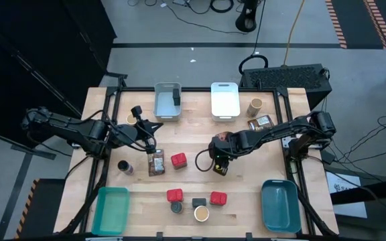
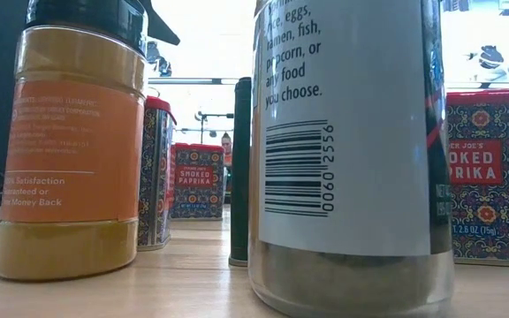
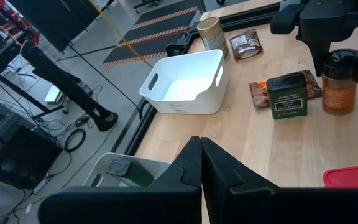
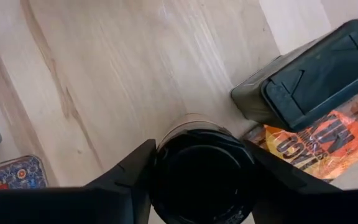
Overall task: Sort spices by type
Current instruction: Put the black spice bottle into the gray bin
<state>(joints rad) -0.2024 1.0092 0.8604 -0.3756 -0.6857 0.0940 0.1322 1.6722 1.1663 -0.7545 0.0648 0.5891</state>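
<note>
**Q:** so where's your right gripper at?

**Me:** My right gripper (image 4: pixel 199 180) is over the middle of the table, coming straight down around an orange spice jar (image 3: pixel 338 87). My two dark fingers (image 4: pixel 126 177) sit either side of its round black cap, close against it. Can't honestly tell whether I've got it gripped, so I won't call it.

**Q:** what's the jar like?

**Me:** A smooth clear cylinder with orange powder inside and a glossy black lid. It stands upright, long axis vertical, cap toward my wrist. Just beside it is a dark green boxy tin (image 3: pixel 286 94), also upright, with a flat hinged-looking lid. That tin rests partly against a flat orange printed packet (image 4: pixel 328 140) lying on the pale wood-grain table (image 4: pixel 117 68).

**Q:** and the other arm?

**Me:** My left gripper (image 3: pixel 201 163) is clenched tight, nothing in it, hanging over the left-centre of the table near a grey bin (image 1: pixel 167 100). A white plastic bin (image 3: pixel 188 84) with cut-out handles sits at the far edge, and a red tin (image 1: pixel 178 160) stands between my arms.
</note>
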